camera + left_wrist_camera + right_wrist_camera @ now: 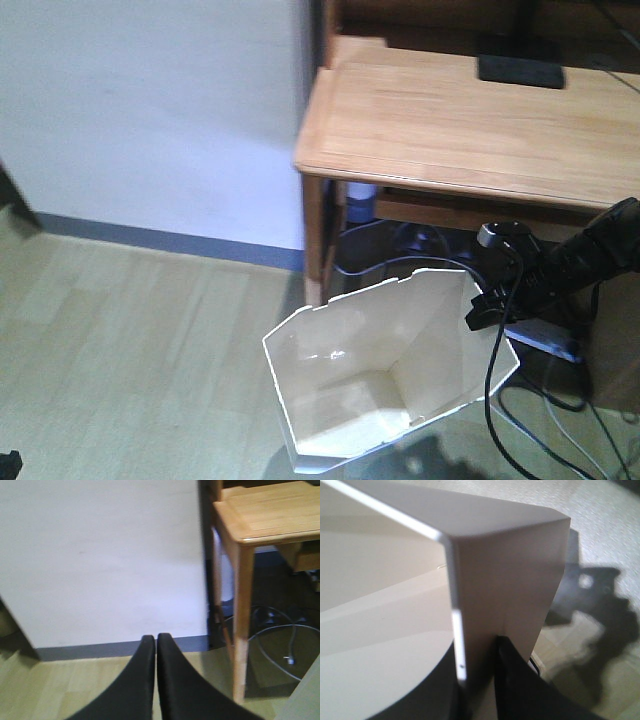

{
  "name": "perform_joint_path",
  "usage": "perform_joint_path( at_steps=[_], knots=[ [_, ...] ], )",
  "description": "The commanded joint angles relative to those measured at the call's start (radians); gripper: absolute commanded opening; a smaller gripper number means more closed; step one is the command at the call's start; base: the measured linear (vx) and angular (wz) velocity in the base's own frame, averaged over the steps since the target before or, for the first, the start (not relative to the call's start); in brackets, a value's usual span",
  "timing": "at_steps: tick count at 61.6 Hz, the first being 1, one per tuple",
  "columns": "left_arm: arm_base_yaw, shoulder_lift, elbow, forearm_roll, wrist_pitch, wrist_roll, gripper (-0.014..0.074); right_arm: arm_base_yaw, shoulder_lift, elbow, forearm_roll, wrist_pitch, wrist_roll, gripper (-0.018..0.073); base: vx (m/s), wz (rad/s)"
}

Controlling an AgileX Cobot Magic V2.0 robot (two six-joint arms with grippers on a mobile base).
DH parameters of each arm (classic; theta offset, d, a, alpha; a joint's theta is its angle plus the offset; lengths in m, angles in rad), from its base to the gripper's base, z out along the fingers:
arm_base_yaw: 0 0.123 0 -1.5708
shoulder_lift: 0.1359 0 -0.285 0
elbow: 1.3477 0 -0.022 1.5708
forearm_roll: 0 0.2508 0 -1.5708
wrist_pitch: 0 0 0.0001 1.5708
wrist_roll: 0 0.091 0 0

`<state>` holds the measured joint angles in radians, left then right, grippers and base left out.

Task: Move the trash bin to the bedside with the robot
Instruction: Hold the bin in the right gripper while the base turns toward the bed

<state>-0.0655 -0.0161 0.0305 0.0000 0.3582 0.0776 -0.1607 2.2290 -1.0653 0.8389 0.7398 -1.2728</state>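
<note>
The white trash bin (385, 370) hangs tilted, its angular rim facing me and its cream inside showing. My right gripper (478, 312) is shut on the bin's right rim wall. In the right wrist view one finger sits inside and one finger (520, 690) outside the thin white bin wall (505, 580). My left gripper (155, 642) is shut and empty, pointing at the white wall (100, 555) and the grey skirting. The bed is out of view.
A light wooden desk (470, 120) stands at the back right, with a black flat object (520, 68) on top. Its leg (244, 620) is well away from my left gripper. Cables (520, 420) lie under the desk on the pale wooden floor (130, 340).
</note>
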Motion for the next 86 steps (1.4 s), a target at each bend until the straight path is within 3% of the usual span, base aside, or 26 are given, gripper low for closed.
perform_joint_path(
  at_steps=[1,86],
  knots=[
    [0.0,-0.02,0.018,0.0,-0.069,-0.005,-0.0007,-0.003,-0.073,-0.016,0.106,0.177,0.0,-0.0003,-0.04,0.57],
    [0.0,-0.02,0.018,0.0,-0.069,-0.005,-0.0007,-0.003,-0.073,-0.016,0.106,0.177,0.0,-0.0003,0.1,0.6]
  ],
)
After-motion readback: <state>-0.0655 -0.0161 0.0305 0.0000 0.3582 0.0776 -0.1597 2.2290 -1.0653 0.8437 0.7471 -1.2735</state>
